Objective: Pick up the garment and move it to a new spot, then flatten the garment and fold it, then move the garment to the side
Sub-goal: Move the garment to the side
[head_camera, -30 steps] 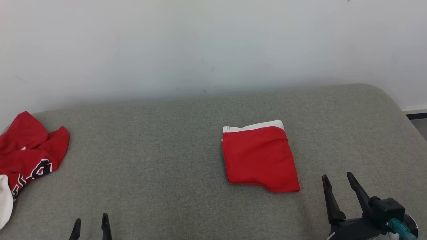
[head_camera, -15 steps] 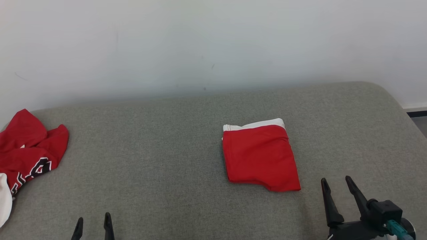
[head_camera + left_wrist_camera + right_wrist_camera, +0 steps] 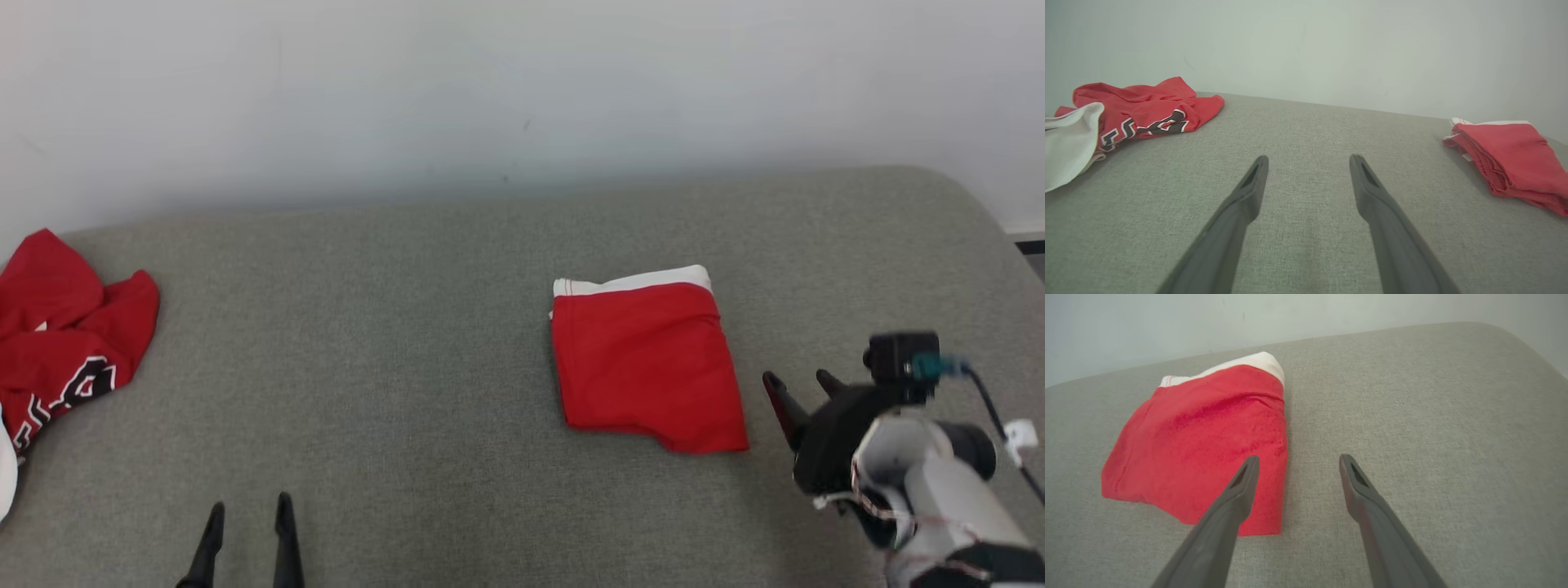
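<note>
Grey cushion (image 3: 408,327), folded garment (image 3: 645,359) just left of right gripper (image 3: 793,377)

Folded red cloth garment (image 3: 649,363): lies on the grey fabric cushion (image 3: 408,327), right of centre.
Crumpled red printed jersey (image 3: 69,343): on the cushion's far left edge, well apart from the garment.
Right gripper (image 3: 793,376): just right of the garment's front corner.
Left gripper (image 3: 250,502): front, left of centre.
Pale wall (image 3: 490,82): behind the cushion.

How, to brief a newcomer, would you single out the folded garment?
On the grey upholstered surface, look right of centre. The folded red shorts are neat, with a white waistband; the red garment far left is crumpled and lettered.
</note>
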Available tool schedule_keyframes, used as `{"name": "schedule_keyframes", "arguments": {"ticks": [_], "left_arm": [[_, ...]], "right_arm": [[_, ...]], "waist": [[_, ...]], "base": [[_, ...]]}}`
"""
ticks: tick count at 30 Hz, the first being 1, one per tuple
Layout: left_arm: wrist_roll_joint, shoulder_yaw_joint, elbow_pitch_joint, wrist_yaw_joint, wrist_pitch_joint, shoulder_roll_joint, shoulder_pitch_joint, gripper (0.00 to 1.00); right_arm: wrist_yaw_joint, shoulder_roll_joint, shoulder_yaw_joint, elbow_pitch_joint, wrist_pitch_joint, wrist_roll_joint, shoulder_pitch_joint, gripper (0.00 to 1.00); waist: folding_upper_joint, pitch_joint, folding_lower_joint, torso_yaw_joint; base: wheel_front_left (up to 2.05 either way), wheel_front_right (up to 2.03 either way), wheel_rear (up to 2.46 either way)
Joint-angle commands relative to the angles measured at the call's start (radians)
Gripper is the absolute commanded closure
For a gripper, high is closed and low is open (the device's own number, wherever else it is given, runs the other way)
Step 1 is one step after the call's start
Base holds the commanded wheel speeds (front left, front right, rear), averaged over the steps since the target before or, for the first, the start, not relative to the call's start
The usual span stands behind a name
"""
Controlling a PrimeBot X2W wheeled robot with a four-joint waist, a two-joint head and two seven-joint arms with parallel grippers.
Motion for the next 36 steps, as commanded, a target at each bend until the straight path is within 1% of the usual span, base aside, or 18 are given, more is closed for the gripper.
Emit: {"name": "schedule_keyframes", "arguments": {"ticks": [1, 5, 7, 9, 17, 23, 24, 25, 26, 27, 29, 32, 36], "left_arm": [[0.002, -0.012, -0.005, 0.0, -0.003, -0.001, -0.018, 0.0], [0.005, -0.032, -0.016, 0.001, -0.003, -0.001, -0.047, 0.0], [0.006, -0.039, -0.021, 0.0, -0.003, -0.001, -0.055, 0.0], [0.0, -0.046, -0.028, 0.003, -0.003, -0.001, -0.066, 0.0], [-0.007, -0.072, -0.036, 0.005, -0.003, -0.001, -0.082, 0.0], [-0.011, -0.077, -0.043, 0.007, -0.003, -0.001, -0.09, 0.0], [-0.011, -0.077, -0.046, 0.009, -0.003, -0.001, -0.09, 0.0], [-0.01, -0.079, -0.049, 0.01, -0.003, -0.001, -0.09, 0.0], [-0.009, -0.082, -0.051, 0.009, -0.003, -0.001, -0.093, 0.0], [-0.009, -0.084, -0.053, 0.009, -0.003, -0.001, -0.095, 0.0], [-0.01, -0.086, -0.057, 0.009, -0.003, -0.001, -0.096, 0.0], [-0.012, -0.096, -0.067, 0.007, -0.003, -0.001, -0.098, 0.0], [-0.007, -0.108, -0.085, 0.004, -0.003, -0.001, -0.104, 0.0]], "right_arm": [[-0.002, -0.009, -0.002, 0.017, 0.068, 0.013, -0.049, 0.0], [-0.002, -0.009, -0.029, 0.089, 0.248, 0.035, -0.152, 0.0], [-0.002, -0.013, -0.046, 0.129, 0.316, 0.015, -0.192, 0.0], [-0.002, 0.0, -0.069, 0.156, 0.359, 0.012, -0.222, 0.0], [-0.002, 0.02, -0.154, 0.218, 0.441, -0.033, -0.258, 0.0], [-0.002, 0.03, -0.179, 0.243, 0.477, -0.084, -0.254, 0.0], [-0.002, 0.025, -0.175, 0.244, 0.486, -0.1, -0.251, 0.05], [-0.002, 0.022, -0.17, 0.242, 0.493, -0.114, -0.25, 0.52], [-0.002, 0.012, -0.164, 0.237, 0.497, -0.131, -0.25, 0.69], [-0.002, 0.0, -0.155, 0.23, 0.501, -0.148, -0.25, 1.0], [-0.002, -0.013, -0.147, 0.22, 0.501, -0.164, -0.25, 1.0], [-0.003, -0.055, -0.118, 0.182, 0.503, -0.198, -0.248, 1.0], [-0.002, -0.106, -0.043, 0.11, 0.512, -0.219, -0.249, 1.0]], "waist": [[-0.0001, 0.04, -0.0001, 0.029], [-0.0001, 0.087, -0.0001, 0.071], [-0.0001, 0.108, -0.0001, 0.092], [-0.0001, 0.126, -0.0001, 0.112], [-0.0001, 0.168, -0.0001, 0.179], [-0.0001, 0.191, -0.0001, 0.201], [-0.0001, 0.193, -0.0001, 0.201], [-0.0001, 0.196, -0.0001, 0.199], [-0.0001, 0.199, -0.0001, 0.197], [-0.0001, 0.2, -0.0001, 0.194], [-0.0001, 0.201, -0.0001, 0.188], [-0.0001, 0.201, -0.0001, 0.166], [-0.0001, 0.205, -0.0001, 0.12]], "base": [[0.0, 0.0, 0.0], [0.0, 0.0, 0.0], [0.0, 0.0, 0.0], [0.0, 0.0, 0.0], [0.0, 0.0, 0.0], [0.0, 0.0, 0.0], [0.0, 0.0, 0.0], [0.0, 0.0, 0.0], [0.0, 0.0, 0.0], [0.0, 0.0, 0.0], [0.0, 0.0, 0.0], [0.0, 0.0, 0.0], [0.0, 0.0, 0.0]]}}
